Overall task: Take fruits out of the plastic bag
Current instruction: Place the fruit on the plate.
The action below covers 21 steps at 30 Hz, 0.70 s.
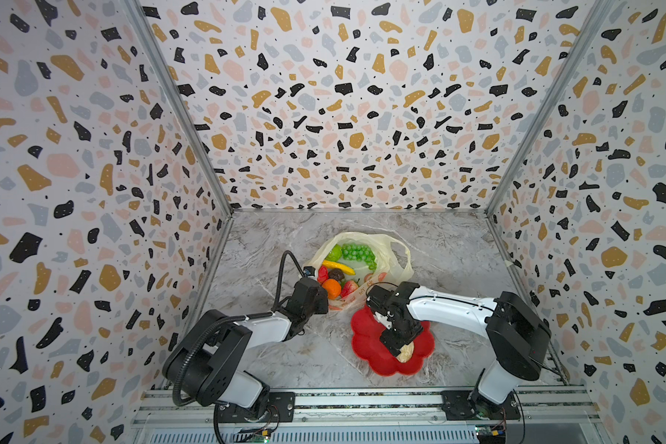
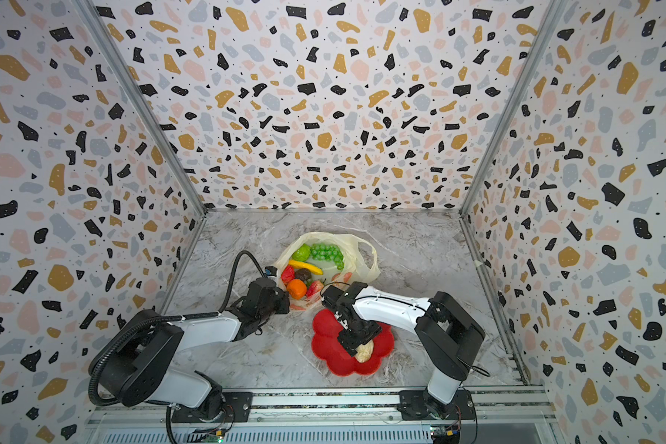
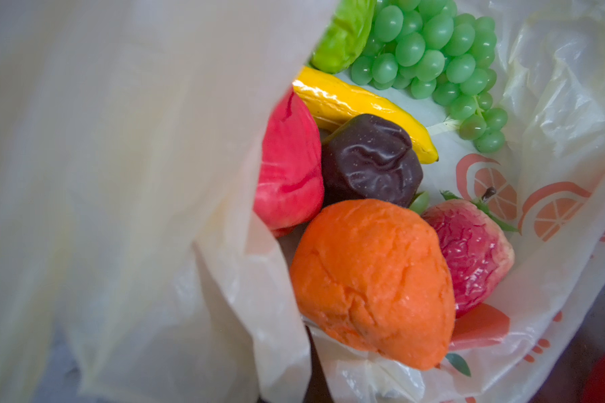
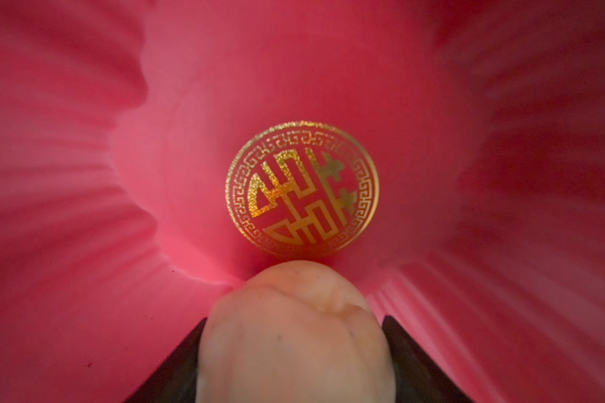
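Nearest, the cream knobbly one (image 1: pixel 405 353) is seen over the red dish (image 1: pixel 366 346), between the fingers (image 4: pixel 175 370) of the right hand (image 4: pixel 292 335); whether it is pinched cannot be told. Beyond, the left hand (image 1: pixel 315 277) is pressed together on the rim of the plastic bag (image 1: pixel 395 253), which lies on the tabletop (image 1: pixel 270 346). Orange (image 1: pixel 332 288), strawberry (image 1: pixel 350 287), banana (image 1: pixel 339 266) and grape bunch (image 1: pixel 358 253) are inside the bag.

Enclosed robot lab cell: terrazzo-print walls (image 1: pixel 343 96), marble-look tabletop (image 1: pixel 458 250), aluminium mounting rail (image 1: pixel 362 401) along the front

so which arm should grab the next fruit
Probably right: left gripper holds the plastic bag open; right gripper is over the red dish, flanking the cream fruit, beside the bag.
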Tool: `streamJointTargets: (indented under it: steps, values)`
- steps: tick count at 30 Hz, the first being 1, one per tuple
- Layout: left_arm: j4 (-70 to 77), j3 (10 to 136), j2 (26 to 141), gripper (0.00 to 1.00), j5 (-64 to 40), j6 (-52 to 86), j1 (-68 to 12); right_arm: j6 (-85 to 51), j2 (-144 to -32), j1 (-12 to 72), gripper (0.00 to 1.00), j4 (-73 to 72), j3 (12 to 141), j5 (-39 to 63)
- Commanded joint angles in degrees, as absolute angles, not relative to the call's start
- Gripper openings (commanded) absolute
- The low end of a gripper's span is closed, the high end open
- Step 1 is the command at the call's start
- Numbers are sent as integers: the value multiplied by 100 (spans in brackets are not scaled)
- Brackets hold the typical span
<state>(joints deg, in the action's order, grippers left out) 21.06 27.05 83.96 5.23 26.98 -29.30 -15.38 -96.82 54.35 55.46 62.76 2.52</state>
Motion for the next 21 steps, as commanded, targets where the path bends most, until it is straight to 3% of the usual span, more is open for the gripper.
streamJointTargets:
  steps: [1,10,21]
  values:
    - [2206,2823,8427,3,545,2641,-2918,-1550,-9703,5458,73,5661,6429,202]
    - [2193,2813,8406,3,588,2645,-2918,-1569,-9559,5466,82,5778,6671,111]
    - [2170,2694,8145,3,738,2790,-2918,-1798,-9278,5480,73,5278,7945,-61]
